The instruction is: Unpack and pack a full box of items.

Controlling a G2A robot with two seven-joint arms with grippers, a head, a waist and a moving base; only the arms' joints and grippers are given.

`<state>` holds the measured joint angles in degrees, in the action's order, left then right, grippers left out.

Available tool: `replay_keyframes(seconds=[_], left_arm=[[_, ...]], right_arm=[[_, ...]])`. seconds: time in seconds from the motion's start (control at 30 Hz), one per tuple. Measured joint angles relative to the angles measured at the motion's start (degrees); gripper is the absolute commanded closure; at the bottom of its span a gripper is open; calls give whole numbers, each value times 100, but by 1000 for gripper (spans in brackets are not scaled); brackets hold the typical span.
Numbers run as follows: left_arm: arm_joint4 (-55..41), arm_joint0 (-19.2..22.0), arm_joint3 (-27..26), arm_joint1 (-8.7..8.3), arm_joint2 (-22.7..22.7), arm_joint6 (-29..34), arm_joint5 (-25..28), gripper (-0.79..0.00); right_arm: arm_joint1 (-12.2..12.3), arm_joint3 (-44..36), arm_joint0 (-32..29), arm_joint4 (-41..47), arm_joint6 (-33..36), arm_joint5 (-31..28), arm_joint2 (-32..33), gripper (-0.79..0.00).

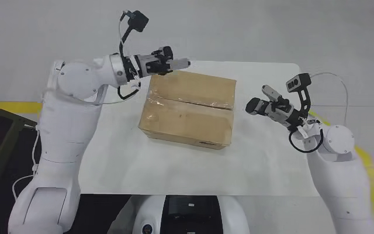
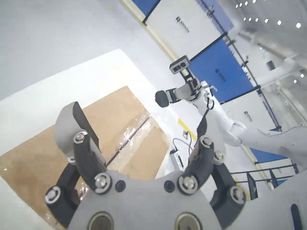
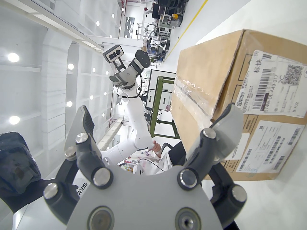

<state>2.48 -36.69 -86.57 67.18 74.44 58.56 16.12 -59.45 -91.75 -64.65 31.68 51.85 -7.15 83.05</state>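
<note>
A brown cardboard box (image 1: 187, 108) sits shut in the middle of the white table (image 1: 263, 164), its top seam sealed with clear tape. White shipping labels (image 3: 275, 87) cover the side facing my right arm. My left gripper (image 1: 177, 62) hovers over the box's far left corner, open and holding nothing; its own view has the taped top (image 2: 72, 144) below the spread fingers (image 2: 79, 123). My right gripper (image 1: 258, 99) hangs open just off the box's right end, above the table. From that wrist the box (image 3: 206, 84) is close ahead of the gripper (image 3: 157, 118).
Bare table surface lies in front of the box and to its right, under the right arm. The table's far edge runs just behind the box. A yellow floor line (image 1: 11, 106) passes on the left, beyond the table.
</note>
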Motion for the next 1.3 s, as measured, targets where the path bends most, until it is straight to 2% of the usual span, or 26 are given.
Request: replay_keyframes(seconds=[0.33,0.57,0.7,0.87,1.0,1.3], left_arm=[[-820,-708,88,-164,1049,-630,322,-785],[-1087,-1032,276,-277,1602,-742,496,-785],[-1199,-1150,383,-315,1757,-846,581,-785],[-1445,-1202,558,-344,1815,-872,777,-785],[-1611,-1186,746,-377,1894,-823,957,-785],[-1896,-1322,1073,-467,2203,-900,1171,-785]], right_arm=[[-23,-177,296,-627,-182,-120,-275,-785],[-21,-645,410,-786,-362,235,-310,-785],[-56,-838,645,-816,-488,510,-527,-785],[-170,-786,1069,-542,-759,698,-1036,-785],[-291,-626,1430,-533,-1085,624,-1532,-785],[-651,43,2211,-310,-1609,884,-2752,-785]])
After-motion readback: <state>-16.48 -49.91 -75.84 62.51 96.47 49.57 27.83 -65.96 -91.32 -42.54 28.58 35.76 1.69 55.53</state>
